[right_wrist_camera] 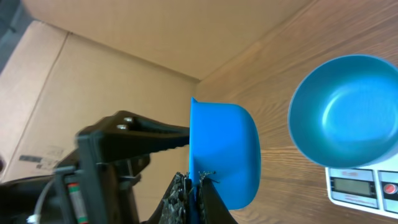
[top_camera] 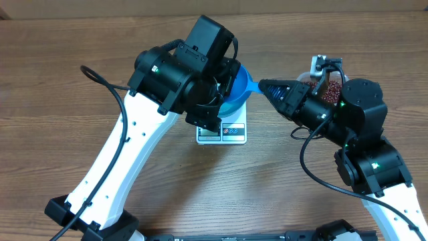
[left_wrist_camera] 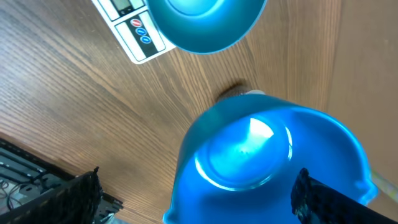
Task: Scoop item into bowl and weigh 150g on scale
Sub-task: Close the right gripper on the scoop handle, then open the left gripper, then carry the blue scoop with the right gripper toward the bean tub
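Two arms met over the scale point(top_camera: 222, 132) near the middle of the tabletop point(top_camera: 40, 147), with the small blue scoop point(right_wrist_camera: 225, 155) between them. The right jaws were clamped on the scoop's handle, holding it on its side and empty. The left jaws stood wide apart to either side of it, one finger point(left_wrist_camera: 71, 199) well clear of the plastic. The bowl point(right_wrist_camera: 348, 112) sat on the scale, bare inside as far as could be seen. The beans point(top_camera: 330, 88) lay in the clear tub point(top_camera: 309, 75) at about 2 o'clock from the scale, close by the right arm point(top_camera: 361, 107). The step in hand looked like the right arm taking the scoop alone to fetch beans. To do it well, the left arm point(top_camera: 174, 73) should first back straight off toward 9 o'clock, so that neither finger clipped the scoop or nudged the bowl beside it. The right arm should then swing toward 2 o'clock, turn the scoop's mouth up and dig shallowly. A grip on a thin handle seemed likely to twist under load, so small scoops and slow pours near the target weight would serve best.
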